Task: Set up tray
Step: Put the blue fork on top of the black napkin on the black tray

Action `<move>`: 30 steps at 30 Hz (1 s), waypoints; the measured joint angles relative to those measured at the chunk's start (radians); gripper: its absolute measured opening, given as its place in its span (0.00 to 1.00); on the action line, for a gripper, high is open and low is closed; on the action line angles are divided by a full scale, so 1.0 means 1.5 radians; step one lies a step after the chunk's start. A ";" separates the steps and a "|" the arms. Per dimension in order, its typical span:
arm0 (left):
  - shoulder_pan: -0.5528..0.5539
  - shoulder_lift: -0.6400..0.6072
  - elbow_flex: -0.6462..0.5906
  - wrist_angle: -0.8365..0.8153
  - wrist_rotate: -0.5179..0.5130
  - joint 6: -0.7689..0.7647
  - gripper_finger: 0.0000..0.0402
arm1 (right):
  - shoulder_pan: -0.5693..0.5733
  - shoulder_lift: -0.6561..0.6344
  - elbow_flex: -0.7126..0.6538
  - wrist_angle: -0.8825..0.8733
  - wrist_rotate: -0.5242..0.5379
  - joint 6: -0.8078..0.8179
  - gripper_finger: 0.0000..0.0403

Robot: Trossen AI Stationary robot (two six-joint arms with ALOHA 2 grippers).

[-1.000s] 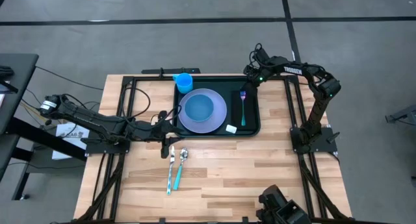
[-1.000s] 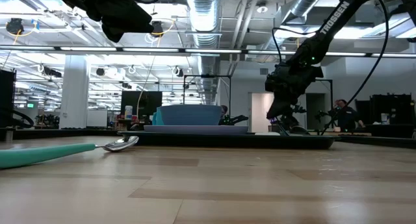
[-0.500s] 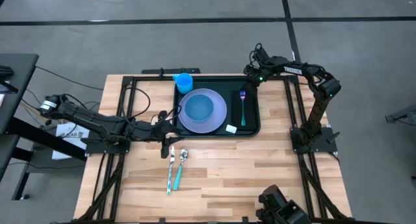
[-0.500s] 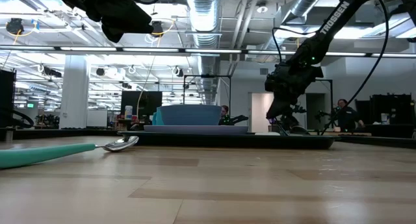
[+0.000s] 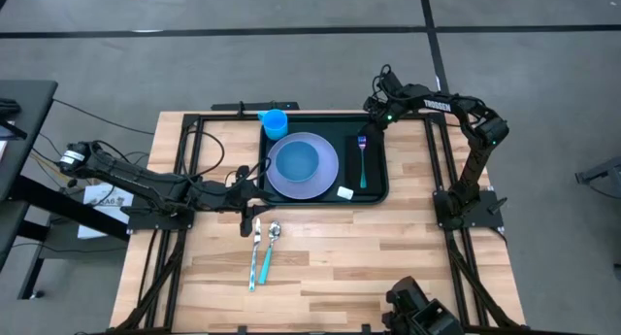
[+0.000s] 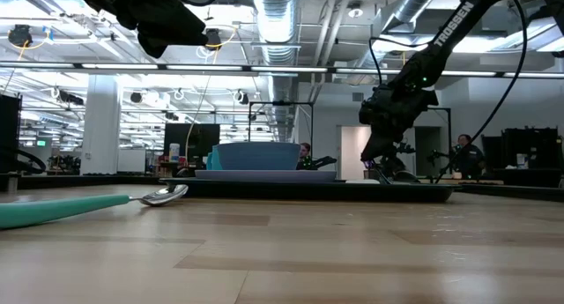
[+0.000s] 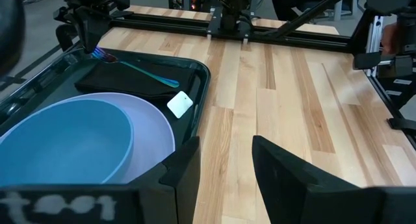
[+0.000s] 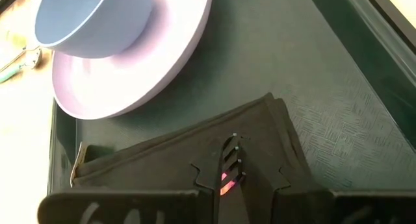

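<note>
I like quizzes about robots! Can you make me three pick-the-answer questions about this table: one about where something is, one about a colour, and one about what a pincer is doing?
1. Where is the bowl?
A on the plate
B on bare wood
C in the cup

2. What colour is the cup?
A red
B blue
C yellow

3. What is the left pincer doing?
A squeezing a spoon
B standing open at the tray rim
C lifting the cup

Answers: 1 A, the bowl sits mid-plate. 2 B, it is bright blue. 3 B, its fingers are apart, one each side of the tray rim.
</note>
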 joint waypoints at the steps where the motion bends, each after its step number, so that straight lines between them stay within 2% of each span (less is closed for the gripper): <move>1: 0.000 0.000 0.000 0.000 0.000 0.000 0.32 | 0.000 0.000 0.000 0.000 0.001 0.000 0.10; 8: 0.000 0.000 0.000 0.000 0.000 -0.003 0.32 | 0.000 0.000 0.000 0.000 0.029 0.000 0.10; 30: 0.000 0.000 0.000 0.000 0.000 -0.003 0.32 | 0.000 0.000 0.000 0.005 0.030 0.000 0.10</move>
